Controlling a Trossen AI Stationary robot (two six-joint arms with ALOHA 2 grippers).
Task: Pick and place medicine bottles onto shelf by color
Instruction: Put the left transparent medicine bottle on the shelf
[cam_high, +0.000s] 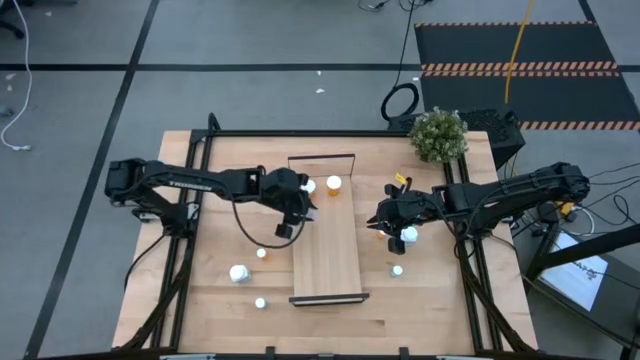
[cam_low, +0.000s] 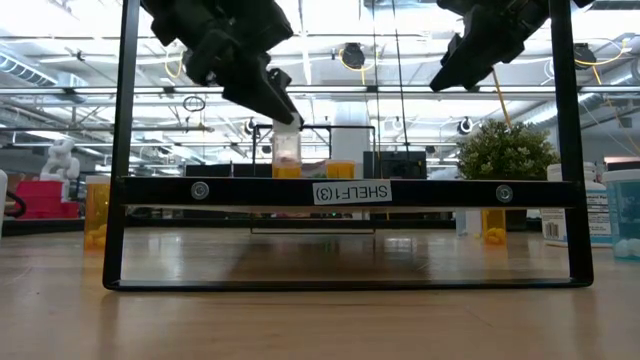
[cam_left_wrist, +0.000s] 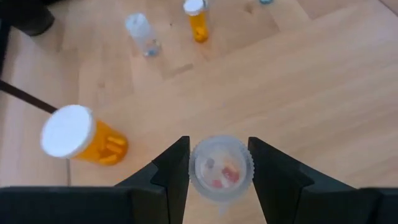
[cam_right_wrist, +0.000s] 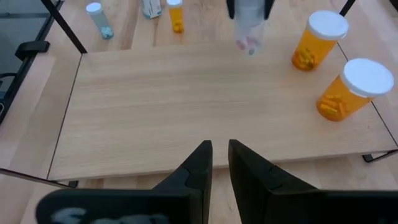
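The table carries the shelf, a long light-wood board with dark rails at its short ends, lying between the two arms. The left hand hangs over the far end of the shelf and is clamped on a clear bottle, cap toward the wrist camera, with small pills visible inside. Two orange bottles with white caps stand just beside it on that end of the board. The right hand waits at the shelf's right edge, fingers narrowly apart and holding nothing. Several small bottles lie scattered on the table on both sides of the shelf.

The main risk appears to be the descent: the clear bottle is near the orange pair, so a skewed lowering could knock one over, or set clear among orange and spoil the colour sorting. A tilted release could also let it roll.

The shelf's front rail bears a label reading "SHELF1(3)", seen in the low view.
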